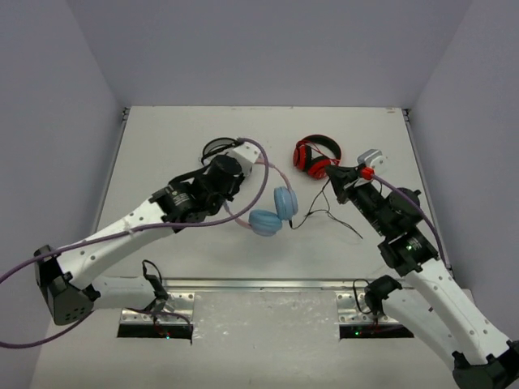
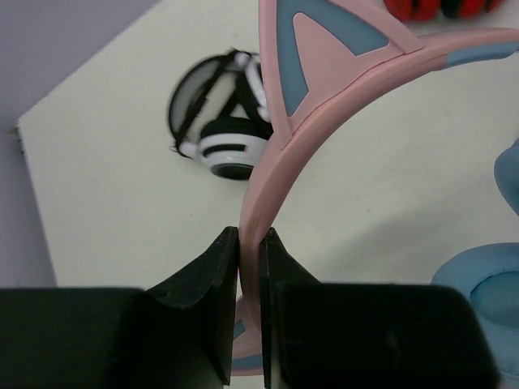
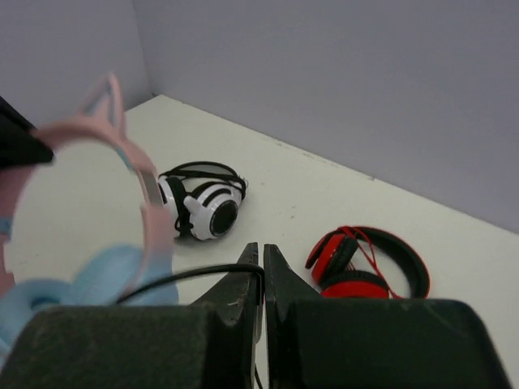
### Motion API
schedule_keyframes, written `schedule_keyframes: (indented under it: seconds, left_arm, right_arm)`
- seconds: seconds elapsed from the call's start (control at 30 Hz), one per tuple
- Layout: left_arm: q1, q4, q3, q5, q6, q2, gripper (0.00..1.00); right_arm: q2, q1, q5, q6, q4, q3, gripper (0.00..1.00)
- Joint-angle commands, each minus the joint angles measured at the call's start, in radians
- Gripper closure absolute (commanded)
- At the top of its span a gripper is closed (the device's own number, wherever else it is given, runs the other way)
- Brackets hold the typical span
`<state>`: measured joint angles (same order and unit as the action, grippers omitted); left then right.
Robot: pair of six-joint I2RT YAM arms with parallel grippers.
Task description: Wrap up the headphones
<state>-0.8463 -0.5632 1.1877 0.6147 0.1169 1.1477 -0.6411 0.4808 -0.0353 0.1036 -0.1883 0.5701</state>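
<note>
The headphones have a pink headband (image 2: 340, 113) with cat ears and light-blue earcups (image 1: 276, 212). My left gripper (image 2: 250, 243) is shut on the headband and holds it up on edge; in the top view this gripper (image 1: 233, 180) is left of the earcups. The thin black cable (image 1: 324, 215) trails from the earcups to the right over the table. My right gripper (image 3: 261, 255) is shut on the cable (image 3: 178, 279), which runs left from the jaws towards the blurred earcup (image 3: 105, 275). In the top view my right gripper (image 1: 332, 173) is right of the headphones.
Black-and-white headphones (image 1: 217, 147) lie at the back, just behind my left gripper. Red-and-black headphones (image 1: 316, 156) lie at the back centre, just left of my right gripper. Walls enclose the table (image 1: 162, 138) on three sides.
</note>
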Motion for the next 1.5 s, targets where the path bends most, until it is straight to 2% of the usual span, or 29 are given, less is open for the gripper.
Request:
schedule_keyframes:
  seconds: [0.0, 0.13, 0.3, 0.5, 0.73, 0.87, 0.97, 1.07, 1.2, 1.3, 1.37, 1.47]
  left_arm:
    - [-0.039, 0.062, -0.026, -0.303, 0.075, 0.050, 1.00]
    - [-0.080, 0.040, -0.016, -0.469, 0.078, 0.093, 1.00]
    - [-0.114, 0.020, 0.004, -0.570, 0.069, 0.104, 1.00]
    - [-0.122, 0.063, 0.012, -0.492, 0.047, 0.081, 0.99]
    - [-0.120, 0.117, 0.020, -0.486, 0.026, 0.015, 1.00]
    - [-0.120, 0.146, 0.024, -0.536, 0.012, -0.023, 0.99]
    - [-0.120, 0.164, 0.030, -0.523, -0.008, -0.052, 1.00]
    - [-0.120, 0.244, 0.018, -0.478, -0.046, -0.115, 1.00]
    - [-0.122, 0.350, -0.016, -0.461, -0.149, -0.232, 1.00]
    - [-0.122, 0.370, 0.001, -0.432, -0.206, -0.261, 1.00]
    - [-0.122, 0.381, 0.009, -0.396, -0.238, -0.270, 1.00]
    - [-0.122, 0.390, 0.033, -0.348, -0.287, -0.282, 0.99]
  right_arm:
    - [-0.020, 0.001, -0.087, -0.140, 0.139, 0.146, 0.99]
    - [-0.101, 0.001, -0.245, -0.188, 0.343, 0.298, 0.99]
    - [-0.218, 0.002, -0.187, -0.128, 0.395, 0.346, 0.99]
    - [-0.279, 0.007, -0.134, -0.029, 0.415, 0.337, 0.99]
    - [-0.374, 0.016, -0.015, 0.045, 0.466, 0.373, 0.99]
    - [-0.446, 0.019, -0.020, 0.074, 0.509, 0.428, 0.99]
    - [-0.459, 0.018, -0.064, 0.097, 0.507, 0.424, 0.99]
    - [-0.411, 0.016, -0.196, 0.123, 0.425, 0.363, 0.97]
    - [-0.336, -0.004, -0.478, 0.195, 0.134, 0.248, 0.93]
    - [-0.325, -0.013, -0.615, 0.301, -0.070, 0.197, 0.91]
    - [-0.351, -0.013, -0.662, 0.362, -0.214, 0.185, 0.90]
    - [-0.412, -0.013, -0.713, 0.491, -0.403, 0.183, 0.80]
